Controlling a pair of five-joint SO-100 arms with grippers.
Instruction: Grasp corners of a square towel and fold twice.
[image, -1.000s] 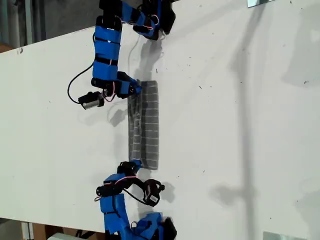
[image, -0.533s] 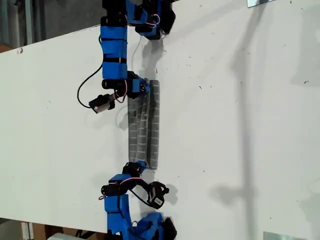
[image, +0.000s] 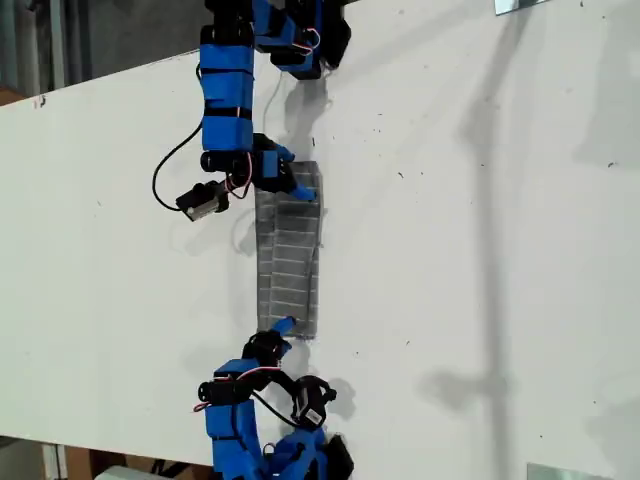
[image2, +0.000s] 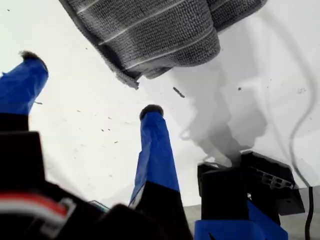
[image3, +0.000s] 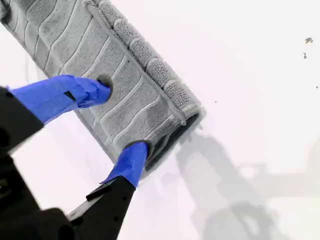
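The grey striped towel (image: 288, 255) lies flat on the white table as a long, narrow folded strip. My second gripper (image: 300, 188) is open over the strip's end nearer the exterior view's top, with both fingertips hovering over the towel (image3: 65, 30) a little in from a hemmed corner (image3: 192, 112). At the strip's other end my first gripper (image: 280, 328) is open. In the first wrist view its gripper (image2: 91, 84) stands just short of the towel (image2: 160, 30), near a hanging corner (image2: 127, 79), holding nothing.
The white table (image: 480, 250) stretches wide toward the exterior view's right. Its edge (image: 100, 78) runs along the upper left of that view, with dark floor beyond. Both arm bases (image: 300, 40) (image: 305, 455) stand at either end of the towel. Metal brackets (image: 520, 5) sit at the right-hand corners.
The bunched, half-turned layer has been laid over and now lies flat. My second gripper moved rightward over the strip in the exterior view and opened. My first gripper let go.
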